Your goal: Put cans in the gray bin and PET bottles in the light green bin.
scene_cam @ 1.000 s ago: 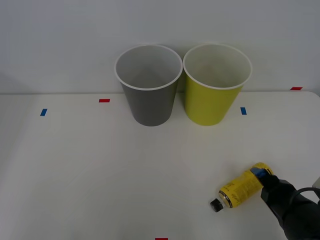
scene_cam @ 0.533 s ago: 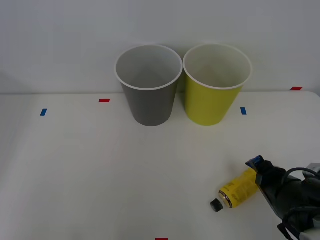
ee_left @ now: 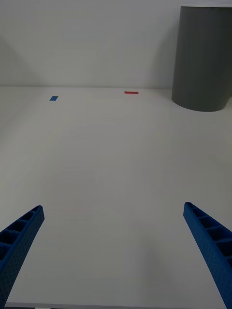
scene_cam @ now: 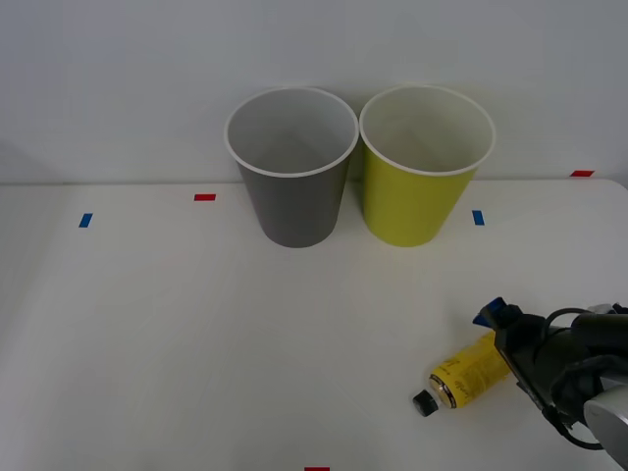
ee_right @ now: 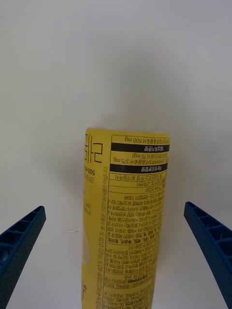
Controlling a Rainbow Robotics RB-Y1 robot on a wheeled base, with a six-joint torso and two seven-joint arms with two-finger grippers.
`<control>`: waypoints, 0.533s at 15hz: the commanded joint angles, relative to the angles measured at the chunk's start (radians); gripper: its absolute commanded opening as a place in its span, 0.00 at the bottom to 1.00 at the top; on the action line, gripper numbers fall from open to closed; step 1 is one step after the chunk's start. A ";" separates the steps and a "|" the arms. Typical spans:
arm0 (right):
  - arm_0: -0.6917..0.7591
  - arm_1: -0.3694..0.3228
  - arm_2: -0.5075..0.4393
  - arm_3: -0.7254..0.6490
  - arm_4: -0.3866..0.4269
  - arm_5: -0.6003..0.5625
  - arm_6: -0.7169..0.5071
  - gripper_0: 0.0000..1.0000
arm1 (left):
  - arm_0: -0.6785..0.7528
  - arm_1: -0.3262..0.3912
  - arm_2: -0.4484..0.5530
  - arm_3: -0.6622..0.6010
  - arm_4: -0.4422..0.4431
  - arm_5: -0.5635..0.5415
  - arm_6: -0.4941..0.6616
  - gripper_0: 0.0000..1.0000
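The gray bin (scene_cam: 291,177) and the light green bin (scene_cam: 420,182) stand side by side at the back of the table, both upright. A small PET bottle (scene_cam: 469,370) with a yellow label lies on its side at the front right, its black cap (scene_cam: 423,402) pointing toward the table's front. My right gripper (scene_cam: 498,337) is open over the bottle's base end. In the right wrist view the bottle (ee_right: 125,217) lies between the two blue fingers (ee_right: 21,236), apart from both. My left gripper (ee_left: 112,207) is open over bare table. Cans are out of view.
Small red and blue tape marks (scene_cam: 204,197) dot the white table (scene_cam: 177,334). The gray bin (ee_left: 205,58) stands well ahead of the left gripper. A white wall rises just behind the bins.
The right gripper has come down and turned, and its blue fingertip now shows farther left of the bottle's base. The bottle and both bins have not moved.
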 commanded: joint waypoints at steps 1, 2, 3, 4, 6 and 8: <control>-0.048 -0.034 0.002 0.029 -0.056 0.037 -0.023 1.00 | 0.000 0.000 0.000 0.000 0.000 0.000 0.000 1.00; -0.067 -0.039 0.002 0.052 -0.074 0.037 -0.026 1.00 | 0.000 0.000 0.000 0.000 0.000 0.000 0.000 1.00; -0.097 -0.047 0.002 0.083 -0.102 0.037 -0.029 1.00 | 0.000 0.000 0.000 0.000 0.000 0.000 0.000 1.00; -0.123 -0.056 0.002 0.114 -0.131 0.037 -0.032 1.00 | 0.000 0.000 0.000 0.000 0.000 0.000 0.000 1.00; -0.156 -0.077 0.003 0.167 -0.183 0.036 -0.040 1.00 | 0.000 0.000 0.000 0.000 0.000 0.000 0.000 1.00; -0.171 -0.091 0.009 0.189 -0.211 0.037 -0.051 1.00 | 0.000 0.000 0.000 0.000 0.000 0.000 0.000 1.00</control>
